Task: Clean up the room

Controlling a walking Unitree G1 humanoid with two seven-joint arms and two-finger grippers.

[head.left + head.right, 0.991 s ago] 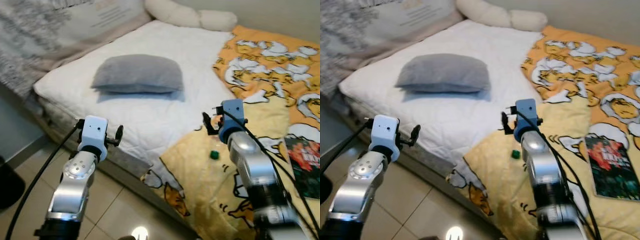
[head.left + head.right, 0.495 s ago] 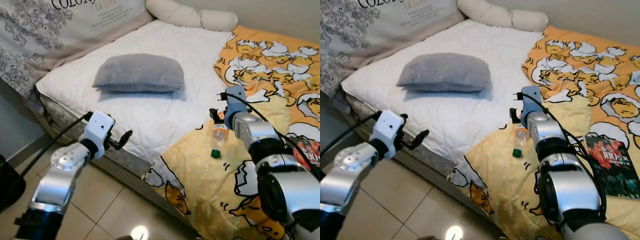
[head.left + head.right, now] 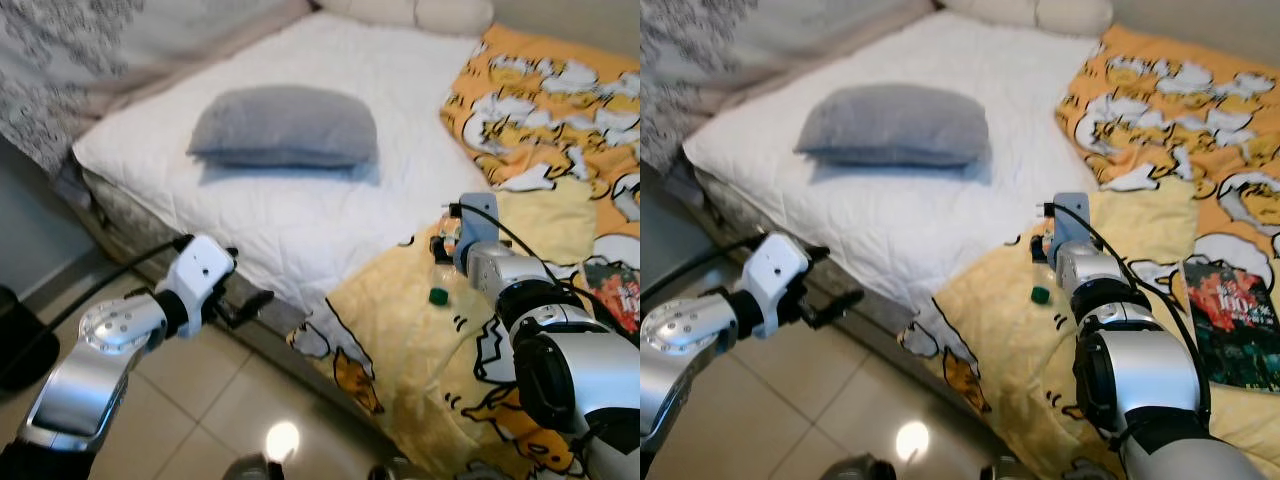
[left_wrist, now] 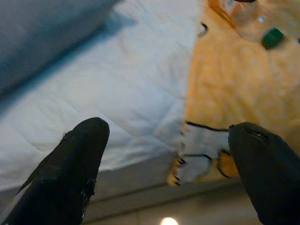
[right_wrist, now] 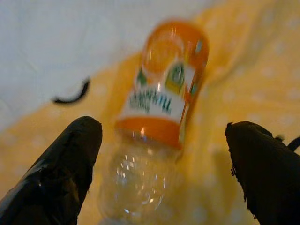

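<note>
- Two head views look down on a bed point(image 3: 300, 215). A grey pillow point(image 3: 285, 125) lies on the white sheet, and a yellow blanket point(image 3: 400, 330) hangs over the bed's near edge. A clear plastic bottle point(image 3: 1042, 275) with a green cap point(image 3: 1040, 294) lies on its side on the blanket, close to that edge, cap pointing toward the floor. A book point(image 3: 1235, 325) rests on the blanket, well apart from the bottle, on the side away from the pillow.
- In the same views, the right gripper point(image 3: 447, 243) reaches over the blanket, right at the bottle's upper end. The left gripper point(image 3: 250, 303) hangs just off the bed's edge, over the tiled floor point(image 3: 200, 400).
- The left wrist view has both black fingers point(image 4: 70, 173) spread wide with nothing between them, looking at the sheet, the blanket's hem and the bottle beyond.
- The right wrist view looks straight along the bottle, its orange label point(image 5: 161, 101) at the middle. The fingers point(image 5: 61, 173) are parted on either side of it and touch nothing.
- The bottle looks empty, so I'd judge it light, thin-walled and smooth: it may dent if squeezed hard, and could roll or skid on the soft blanket. The labelled middle seems the best place to pinch, across its width.
</note>
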